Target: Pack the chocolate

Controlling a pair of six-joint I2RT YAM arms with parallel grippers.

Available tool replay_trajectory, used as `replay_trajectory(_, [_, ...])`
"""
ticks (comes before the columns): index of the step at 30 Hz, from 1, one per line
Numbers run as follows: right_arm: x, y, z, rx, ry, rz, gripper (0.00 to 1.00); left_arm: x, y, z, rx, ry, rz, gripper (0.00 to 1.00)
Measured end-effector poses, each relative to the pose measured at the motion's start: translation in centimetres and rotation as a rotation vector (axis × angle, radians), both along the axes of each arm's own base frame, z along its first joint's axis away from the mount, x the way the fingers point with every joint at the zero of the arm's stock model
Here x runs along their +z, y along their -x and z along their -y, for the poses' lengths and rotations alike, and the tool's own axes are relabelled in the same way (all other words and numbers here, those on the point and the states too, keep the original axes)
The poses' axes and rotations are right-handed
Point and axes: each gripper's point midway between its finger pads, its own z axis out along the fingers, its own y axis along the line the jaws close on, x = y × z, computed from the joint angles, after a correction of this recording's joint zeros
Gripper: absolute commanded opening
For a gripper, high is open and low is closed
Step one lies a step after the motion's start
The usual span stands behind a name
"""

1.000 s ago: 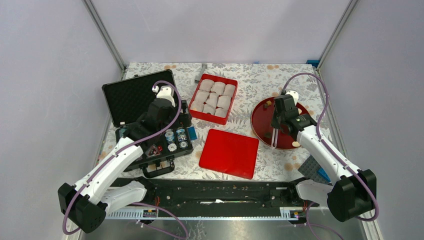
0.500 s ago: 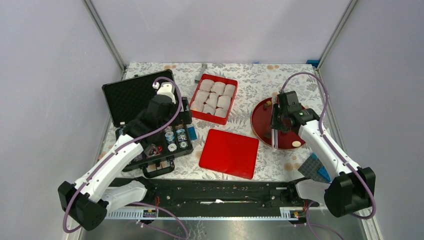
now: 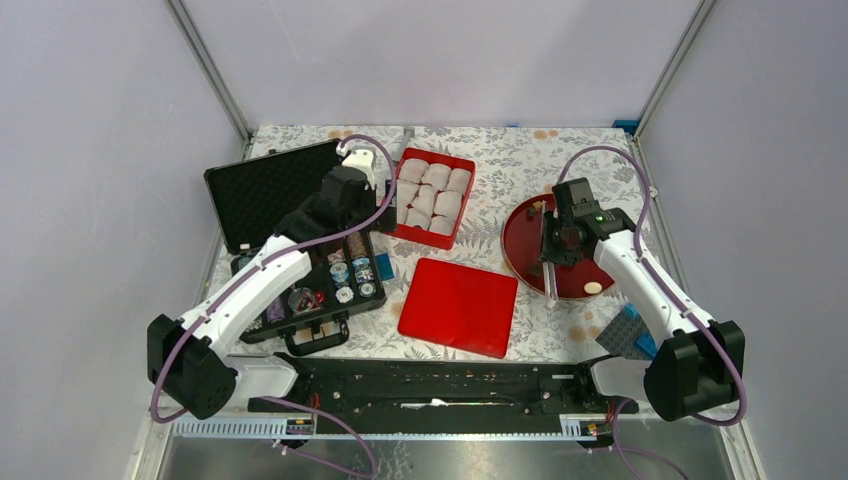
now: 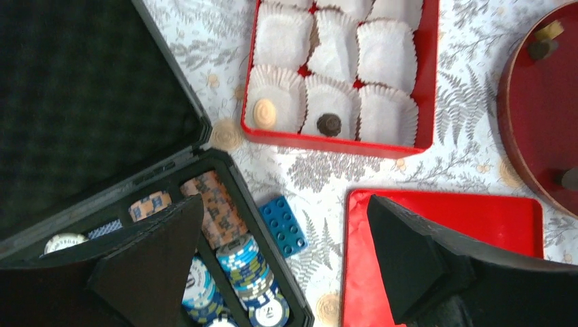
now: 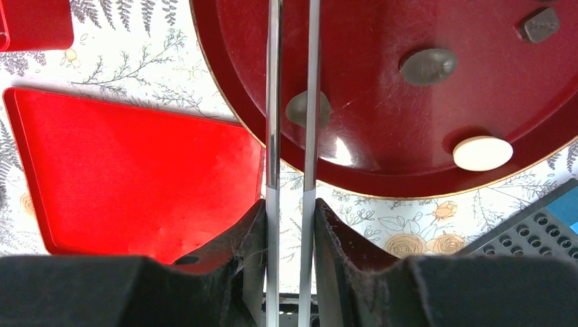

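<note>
Chocolate lumps lie on the dark red round plate (image 5: 382,157): a brown one (image 5: 428,66), a dark one (image 5: 540,24) and a pale one (image 5: 482,152). A further brown lump (image 5: 298,109) shows between the two arms of the metal tongs (image 5: 272,102). My right gripper (image 5: 290,204) is shut on those tongs, which run over the plate rim and out of the view's top. The red box (image 4: 341,146) of white paper cups holds a tan chocolate (image 4: 264,113) and a dark one (image 4: 329,124). My left gripper (image 4: 284,204) hangs open and holds nothing, just short of the box.
A flat red lid (image 3: 458,305) lies in the middle of the table. The open black case (image 3: 270,200) with striped chips sits at the left, with a small blue brick (image 4: 283,225) beside it. A grey studded plate (image 3: 622,335) lies at the right front.
My left arm has swung away from the case toward the red box, staying open. The right gripper with the tongs has shifted slightly over the plate.
</note>
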Motion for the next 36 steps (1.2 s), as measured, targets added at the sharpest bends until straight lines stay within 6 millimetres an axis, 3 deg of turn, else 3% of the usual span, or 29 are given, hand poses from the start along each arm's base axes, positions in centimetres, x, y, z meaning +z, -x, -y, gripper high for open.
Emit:
replay_trajectory(5, [0.5, 0.2, -0.2, 0.001, -0.012, -0.012, 0.35, 0.7, -1.3, 0.1, -0.015, 0.013, 0.076, 0.99])
replay_trajectory(13, [-0.1, -0.6, -0.6, 0.010, -0.009, -0.048, 0.35, 0.3, -3.3, -2.1, 0.044, 0.034, 0.076, 0.99])
replay_trajectory(23, [-2.0, -1.5, -0.8, 0.024, -0.002, -0.111, 0.35, -0.1, -4.7, -0.7, 0.006, 0.042, 0.042, 0.99])
replay_trajectory(28, [-3.1, -2.8, -0.5, 0.025, 0.012, -0.146, 0.35, -0.6, -4.2, -1.0, -0.006, 0.012, 0.008, 0.99])
replay_trajectory(36, [-1.7, -2.5, -0.9, 0.037, -0.019, -0.129, 0.35, 1.2, -4.3, -0.7, -0.009, 0.034, 0.017, 0.99])
